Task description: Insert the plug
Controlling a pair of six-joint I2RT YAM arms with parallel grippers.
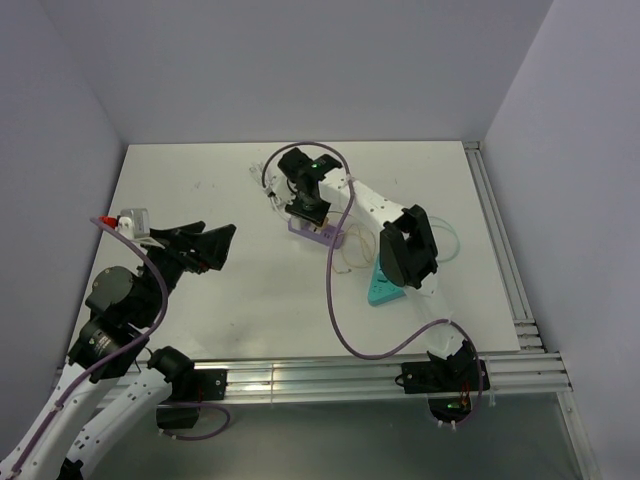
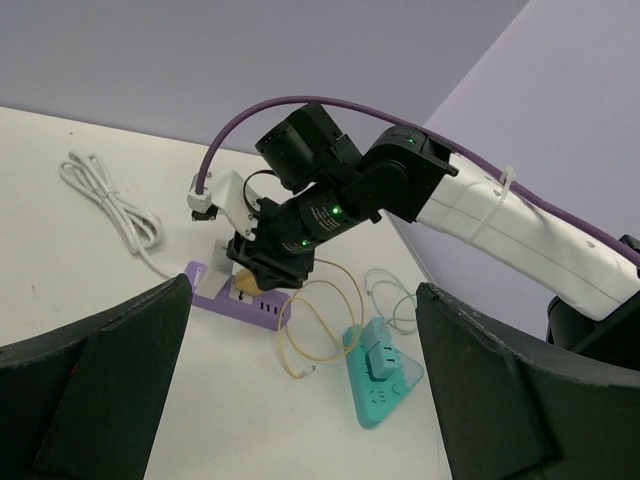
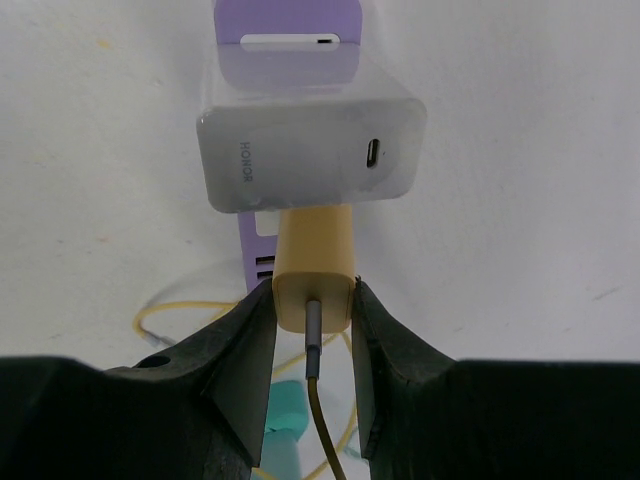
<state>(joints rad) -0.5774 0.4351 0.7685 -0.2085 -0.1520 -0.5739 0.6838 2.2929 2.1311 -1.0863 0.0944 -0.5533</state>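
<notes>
The small yellow-tan plug (image 3: 315,270) sits between the fingers of my right gripper (image 3: 312,290), which is shut on its sides. Its thin yellow cable (image 3: 325,430) trails back from it and lies in loops on the table (image 2: 320,320). The plug's far end meets the top of the purple power strip (image 3: 290,40), right beside a white charger (image 3: 310,150) that stands in the strip. I cannot tell how deep the plug's prongs sit. In the top view my right gripper (image 1: 308,208) hangs over the strip (image 1: 322,237). My left gripper (image 1: 215,243) is open and empty, off to the left.
A teal triangular power strip (image 2: 385,370) with a pale green cable (image 2: 395,300) lies near the right arm's elbow. The purple strip's white cord (image 2: 110,200) is coiled at the back left. An aluminium rail (image 1: 500,260) runs along the table's right edge.
</notes>
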